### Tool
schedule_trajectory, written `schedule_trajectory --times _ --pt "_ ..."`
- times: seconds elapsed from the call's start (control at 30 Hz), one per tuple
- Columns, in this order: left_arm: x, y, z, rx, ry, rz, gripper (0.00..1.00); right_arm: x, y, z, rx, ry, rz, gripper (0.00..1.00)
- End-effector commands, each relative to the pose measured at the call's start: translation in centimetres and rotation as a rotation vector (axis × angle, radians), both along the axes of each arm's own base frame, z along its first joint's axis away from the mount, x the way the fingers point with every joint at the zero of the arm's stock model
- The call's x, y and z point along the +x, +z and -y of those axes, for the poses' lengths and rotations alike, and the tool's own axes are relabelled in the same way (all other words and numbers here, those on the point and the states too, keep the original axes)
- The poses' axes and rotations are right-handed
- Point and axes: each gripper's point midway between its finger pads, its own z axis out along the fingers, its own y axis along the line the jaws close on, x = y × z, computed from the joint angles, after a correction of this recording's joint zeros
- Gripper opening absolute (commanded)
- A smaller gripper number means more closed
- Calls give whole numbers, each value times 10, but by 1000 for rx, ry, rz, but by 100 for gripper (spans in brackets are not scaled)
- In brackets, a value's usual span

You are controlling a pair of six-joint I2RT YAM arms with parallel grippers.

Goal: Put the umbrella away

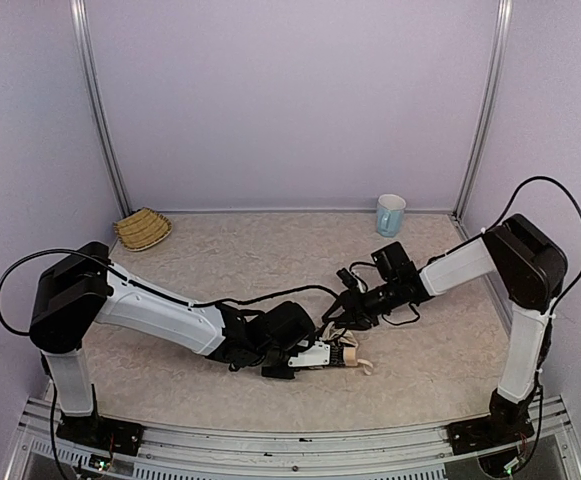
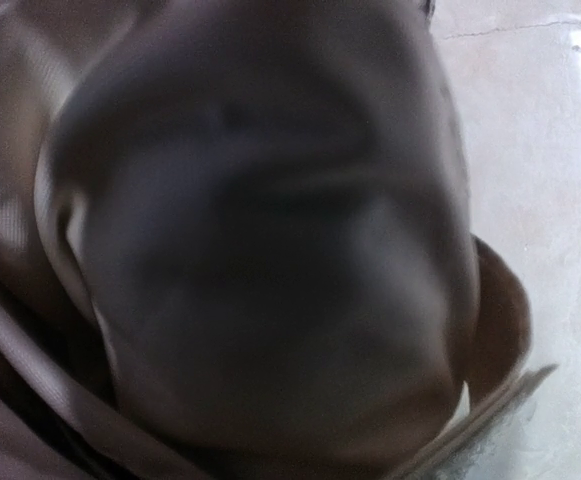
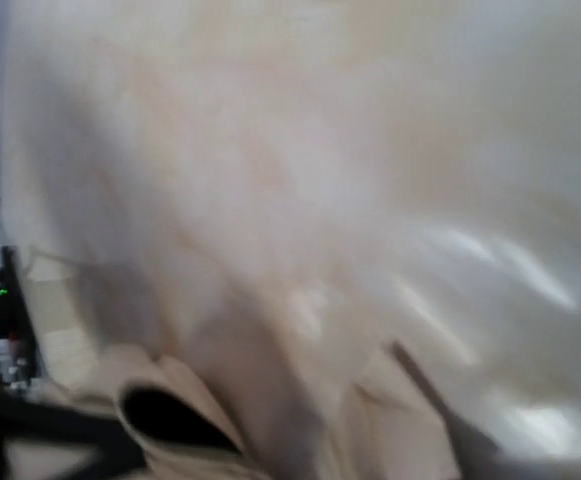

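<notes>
The umbrella point(image 1: 354, 356) is folded; only a short cream-beige piece with a loop strap shows, low on the table between the two arms. My left gripper point(image 1: 326, 354) lies against its left end and looks shut on it. The fingers are hidden in the left wrist view, which shadowed beige fabric point(image 2: 260, 250) fills. My right gripper point(image 1: 342, 318) hangs just above and behind the umbrella. Its wrist view is blurred and shows mostly bare tabletop, with cream fabric point(image 3: 270, 200) along the bottom edge and a dark fold at the lower left, so its jaws cannot be made out.
A woven straw basket point(image 1: 142, 229) sits at the back left by the wall. A light blue mug point(image 1: 390, 214) stands at the back right. Metal frame posts rise at both back corners. Bare tabletop point(image 2: 530, 120) shows right of the fabric.
</notes>
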Motion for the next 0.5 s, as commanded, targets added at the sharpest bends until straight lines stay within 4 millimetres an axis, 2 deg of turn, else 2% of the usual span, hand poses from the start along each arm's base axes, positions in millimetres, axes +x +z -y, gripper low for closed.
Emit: schedule_trajectory --times 0.0,0.07,0.13,0.33,0.47 --pt "-20 -40 -26 140 -22 -94 0 -14 -13 -23 63 47 -114 39" --pt "-20 -40 -27 144 -18 -93 0 -9 -8 -26 86 41 -97 14" --pt "-21 -38 -27 139 -18 -95 0 2 2 -27 118 24 -64 0" --pt "-30 -22 -18 105 -46 -115 0 52 48 -33 210 -21 148 0" --pt "-37 -20 -17 114 -63 -137 0 81 73 -32 234 -39 268 0"
